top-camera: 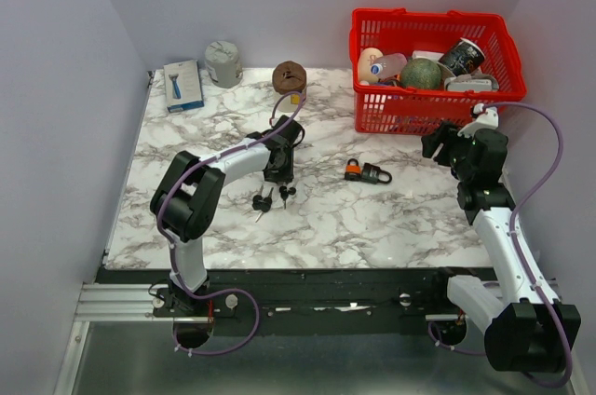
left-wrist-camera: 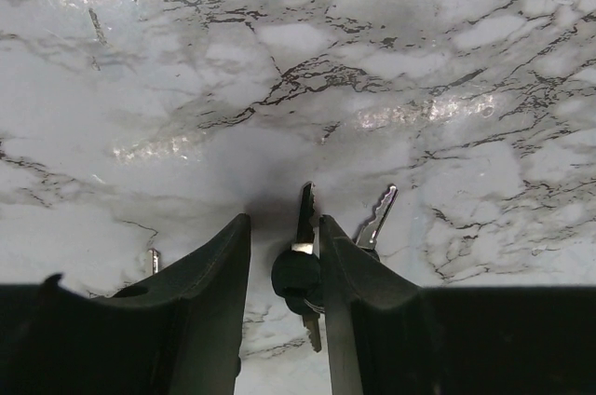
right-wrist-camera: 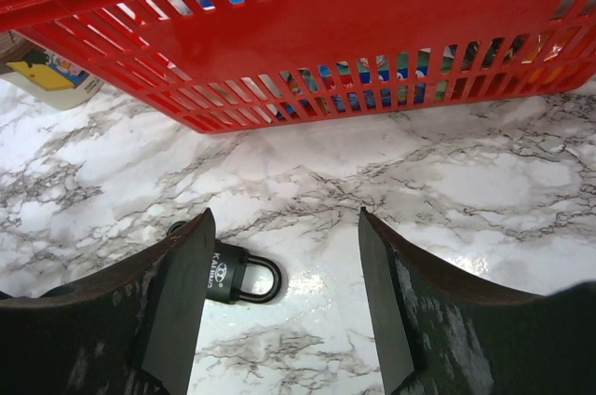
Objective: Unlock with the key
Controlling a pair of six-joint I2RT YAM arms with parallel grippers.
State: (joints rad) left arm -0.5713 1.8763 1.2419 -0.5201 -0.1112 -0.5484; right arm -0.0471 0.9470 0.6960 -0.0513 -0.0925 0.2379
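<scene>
The left arm's jaws pointed down at the marble table [top-camera: 391, 218] and stood fairly narrow around a bunch of keys [left-wrist-camera: 298, 269]. One black-headed key stood between them with its blade pointing away past the tips. Its head lay against the finger on the right side of the wrist view. A clear gap remained toward the other finger [left-wrist-camera: 214, 292], so the jaws were not clamped on it. The silver blade of a second key [left-wrist-camera: 377, 218] lay on the table just outside that right-side finger.

The padlock [top-camera: 366, 171] lay on the table well apart from the left jaws, off to their right in the overhead view, between the two arms.

The right arm's jaws stood wide apart above the table, with marble and the padlock's shackle showing between them. In the right wrist view the padlock lay just beside the tip of the left-side finger [right-wrist-camera: 182, 302], which hid part of its body, leaving the shackle in view. The red basket [right-wrist-camera: 372, 50] stood just ahead of these jaws, with assorted items inside.
</scene>
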